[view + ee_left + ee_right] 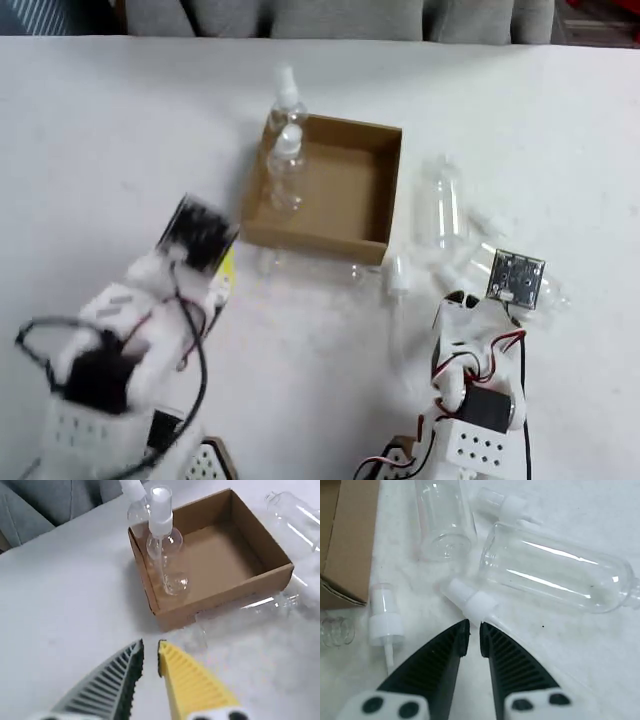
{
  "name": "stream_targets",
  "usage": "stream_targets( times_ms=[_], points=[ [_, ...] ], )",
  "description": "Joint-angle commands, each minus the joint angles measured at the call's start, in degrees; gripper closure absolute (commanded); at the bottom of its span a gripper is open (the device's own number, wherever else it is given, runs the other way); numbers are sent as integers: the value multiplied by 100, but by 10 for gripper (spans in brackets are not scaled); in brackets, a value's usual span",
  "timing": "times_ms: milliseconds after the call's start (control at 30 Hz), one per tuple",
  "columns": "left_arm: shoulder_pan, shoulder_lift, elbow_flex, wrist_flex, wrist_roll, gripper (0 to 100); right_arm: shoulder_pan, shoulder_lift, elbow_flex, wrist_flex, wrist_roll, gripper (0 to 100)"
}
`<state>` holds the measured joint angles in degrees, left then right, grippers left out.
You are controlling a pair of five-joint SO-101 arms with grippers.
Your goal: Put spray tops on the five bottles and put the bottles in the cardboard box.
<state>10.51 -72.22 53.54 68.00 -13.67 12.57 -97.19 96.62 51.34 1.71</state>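
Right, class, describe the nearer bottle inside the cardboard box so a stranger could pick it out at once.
Find the cardboard box mid-table. A clear spray-topped bottle stands upright against the wall nearer the left arm. Its twin stands in the back left corner; this one is nearer the arms.

Left arm (pixel 130 330), lower left of high view: blurred. Clear bottles (pixel 445 215) right of cardboard box (pixel 388 190): outlines indistinct, count unclear.

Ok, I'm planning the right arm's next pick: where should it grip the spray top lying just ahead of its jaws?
Probably across the white collar of the spray top, from above: it lies on its side, the collar is its widest part, and the right gripper must open first.
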Motion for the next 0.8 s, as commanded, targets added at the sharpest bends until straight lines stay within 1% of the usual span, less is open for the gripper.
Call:
stream_targets(
  times_ms=[0,33,133,300,433,500,600,667,767],
  points=[
    [92,1613,-1354,387,-70,940,40,4,53,31,70,984],
    [189,1842,-1530,492,-167,940,40,4,53,31,70,984],
    [637,2378,-1873,774,-862,940,40,4,53,31,70,984],
    [1481,2853,-1934,923,-1846,940,31,4,53,31,70,984],
    [2053,3301,-1916,914,-3174,940,84,4,53,31,70,984],
    [2334,3670,-1952,870,-3701,940,374,-40,53,-22,70,984],
    [2615,4277,-1978,369,-3833,940,1226,-40,53,-523,79,984],
    [2703,4655,-1978,-44,-3833,938,1631,-22,53,-716,79,984],
    [2730,5130,-1978,-607,-3859,936,1745,4,53,-743,79,984]
  ],
)
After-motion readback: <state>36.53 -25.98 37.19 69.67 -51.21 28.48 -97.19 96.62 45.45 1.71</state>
